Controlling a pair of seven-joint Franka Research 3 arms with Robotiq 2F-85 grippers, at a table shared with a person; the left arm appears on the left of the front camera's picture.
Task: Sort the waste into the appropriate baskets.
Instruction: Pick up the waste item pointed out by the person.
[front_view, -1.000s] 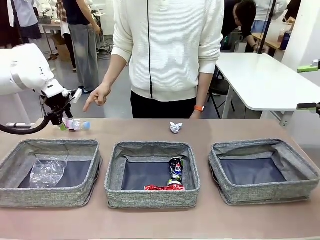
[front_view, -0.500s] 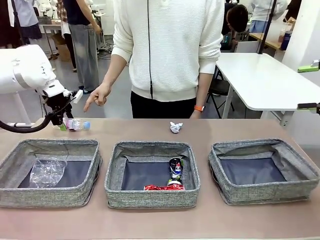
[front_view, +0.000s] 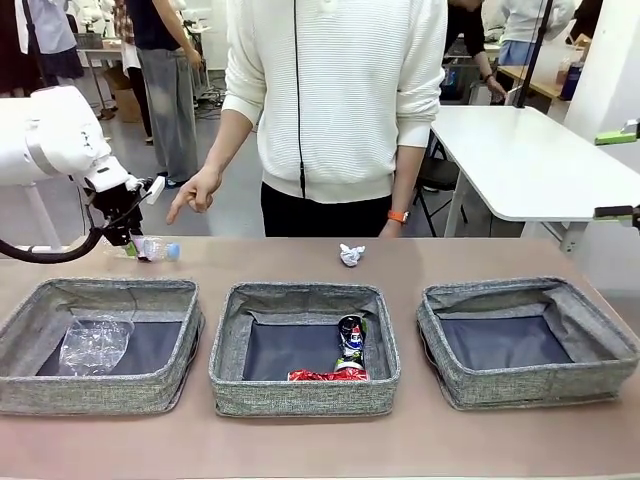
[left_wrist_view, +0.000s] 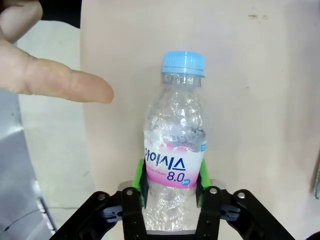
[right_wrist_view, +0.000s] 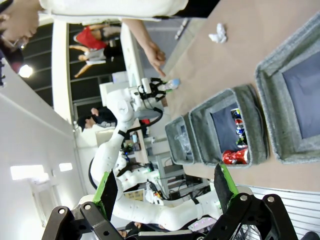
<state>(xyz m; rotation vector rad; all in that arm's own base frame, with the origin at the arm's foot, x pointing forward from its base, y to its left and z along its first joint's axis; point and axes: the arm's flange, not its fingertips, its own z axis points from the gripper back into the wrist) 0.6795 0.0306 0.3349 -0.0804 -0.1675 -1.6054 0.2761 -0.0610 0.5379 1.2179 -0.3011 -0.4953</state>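
My left gripper (front_view: 124, 236) is at the table's far left, shut on a clear blue-capped bottle (front_view: 153, 249) that lies on the table. In the left wrist view the green pads (left_wrist_view: 141, 180) press both sides of the bottle's label (left_wrist_view: 174, 167). A crushed clear bottle (front_view: 95, 343) lies in the left basket (front_view: 90, 392). The middle basket (front_view: 300, 395) holds a dark can (front_view: 351, 340) and a crushed red can (front_view: 325, 376). The right basket (front_view: 530, 385) holds nothing. A white paper wad (front_view: 351, 255) sits on the table behind the middle basket. My right gripper (right_wrist_view: 165, 185) is open, high above the table.
A person in a white sweater stands at the far side, with a hand (front_view: 195, 192) pointing down near the bottle; its finger (left_wrist_view: 65, 82) is close beside the bottle's neck. A white table (front_view: 520, 160) stands at the back right.
The left gripper's jaws have closed onto the blue-capped bottle. The arm has barely shifted, and the person's pointing hand stays in place.
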